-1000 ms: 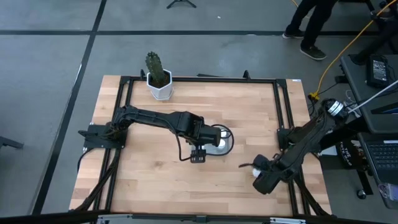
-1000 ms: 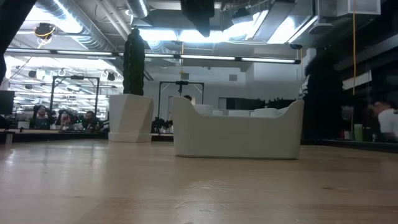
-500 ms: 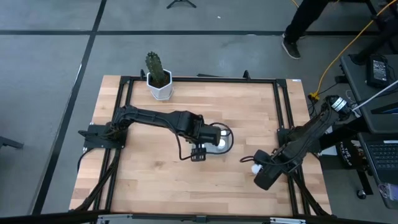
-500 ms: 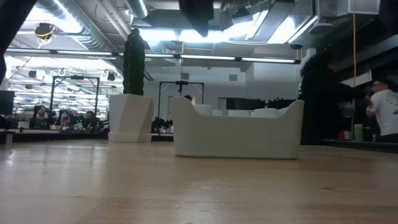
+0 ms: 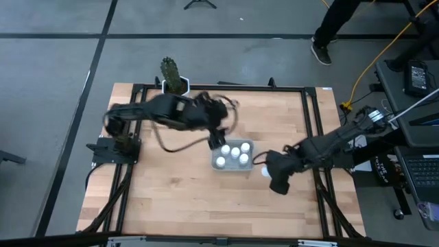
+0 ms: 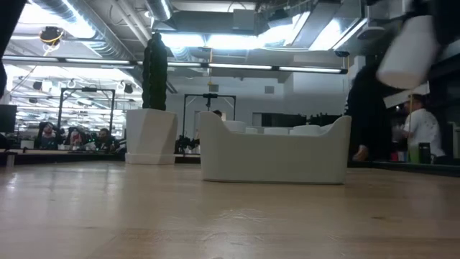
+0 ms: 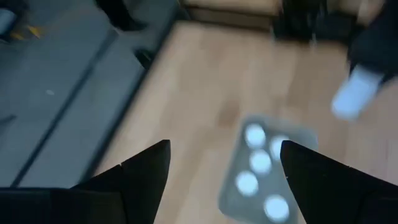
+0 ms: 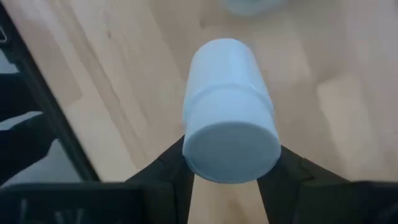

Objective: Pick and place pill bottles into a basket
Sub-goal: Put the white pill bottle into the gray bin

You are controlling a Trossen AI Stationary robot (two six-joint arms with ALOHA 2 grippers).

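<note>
Right gripper (image 5: 266,170) is clamped on a pill bottle (image 8: 231,112), carrying it in the air just off the basket's (image 5: 245,169) 3 o'clock side. In the right wrist view the fingers pinch the bottle near its cap, and it hangs over bare worktop (image 5: 178,199), not over the basket yet. The basket sits mid-worktop with about five bottles (image 5: 233,152) already standing in it. The left gripper (image 5: 218,139) hangs at the basket's 11 o'clock, fingers spread wide with nothing between them. Cactus pot (image 5: 164,86) is way off at the far edge. So this looks like the carry step for the last bottle; next it needs to slide toward 9 o'clock, get over a free spot, lower and let go.
</note>
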